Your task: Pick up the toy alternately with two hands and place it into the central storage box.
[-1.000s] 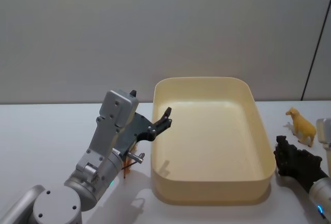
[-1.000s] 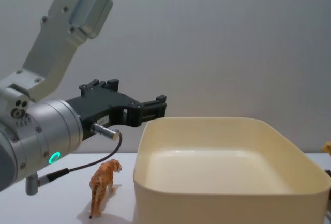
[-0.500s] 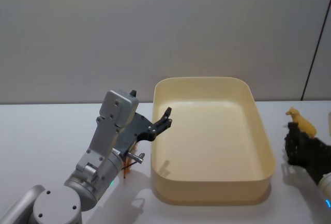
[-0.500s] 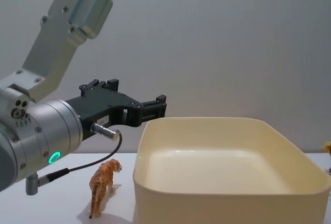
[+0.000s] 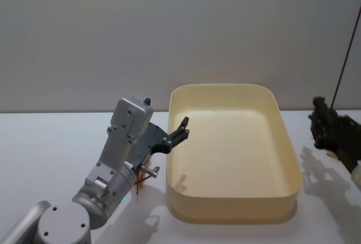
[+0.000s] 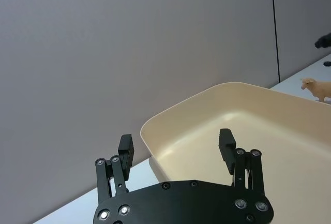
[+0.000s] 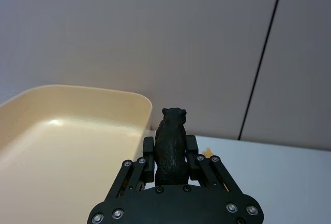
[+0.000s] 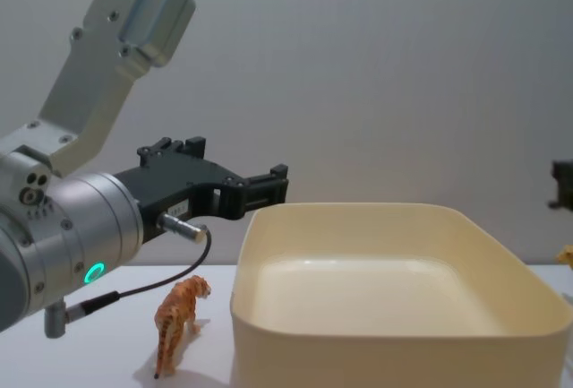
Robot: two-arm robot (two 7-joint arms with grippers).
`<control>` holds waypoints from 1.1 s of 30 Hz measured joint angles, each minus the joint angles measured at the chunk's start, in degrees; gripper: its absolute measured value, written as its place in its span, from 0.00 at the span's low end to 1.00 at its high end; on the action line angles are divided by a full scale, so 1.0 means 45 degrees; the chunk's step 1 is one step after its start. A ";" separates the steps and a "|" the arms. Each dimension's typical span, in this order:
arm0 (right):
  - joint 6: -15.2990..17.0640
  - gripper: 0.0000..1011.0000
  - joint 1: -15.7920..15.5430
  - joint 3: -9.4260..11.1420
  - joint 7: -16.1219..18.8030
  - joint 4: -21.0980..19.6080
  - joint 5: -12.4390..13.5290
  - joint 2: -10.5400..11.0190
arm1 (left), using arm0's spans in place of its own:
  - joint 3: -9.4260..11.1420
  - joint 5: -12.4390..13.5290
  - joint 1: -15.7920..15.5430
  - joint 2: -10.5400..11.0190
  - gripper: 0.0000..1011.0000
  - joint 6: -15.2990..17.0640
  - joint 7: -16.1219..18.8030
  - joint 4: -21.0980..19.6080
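Two hands off the table, one on each side of the box; the right one carries a toy.
Left hand (image 5: 179, 131) hangs at the box's left rim, fingers spread wide with nothing between them, a green ring lit on its arm. Under it an orange tiger (image 8: 179, 321) stands on the table (image 5: 45, 154), just beside the left wall of the box (image 5: 231, 213). The box sits mid-table, cream-yellow, long side running away from the robot. Right hand (image 5: 324, 123) is held above the table just past the box's right wall, its shadow falling beneath it; fingers closed on a black bear (image 7: 169, 131), which stands upright between them, back to the wrist camera. A small yellow animal (image 6: 316, 87) stands on the table beyond the box's right side.
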 joint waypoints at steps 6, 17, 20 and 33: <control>0.0183 0.33 0.0694 -0.0050 0.0922 0.0288 -0.0036 -0.0185 | 0.0000 0.0000 0.0000 0.0000 0.99 -0.0001 0.0000 0.0000; 0.0713 0.34 0.2398 -0.0451 0.2762 0.1984 -0.0257 -0.0919 | 0.0000 0.0000 0.0000 0.0000 0.99 0.0000 0.0001 0.0000; 0.0822 0.45 0.2938 -0.0600 0.3264 0.2668 -0.0352 -0.1180 | 0.0000 0.0000 0.0000 0.0000 0.99 0.0000 0.0001 0.0000; 0.0984 0.84 0.3835 -0.0822 0.4105 0.3790 -0.0504 -0.1567 | 0.0001 0.0000 0.0000 0.0000 0.99 0.0000 0.0001 0.0000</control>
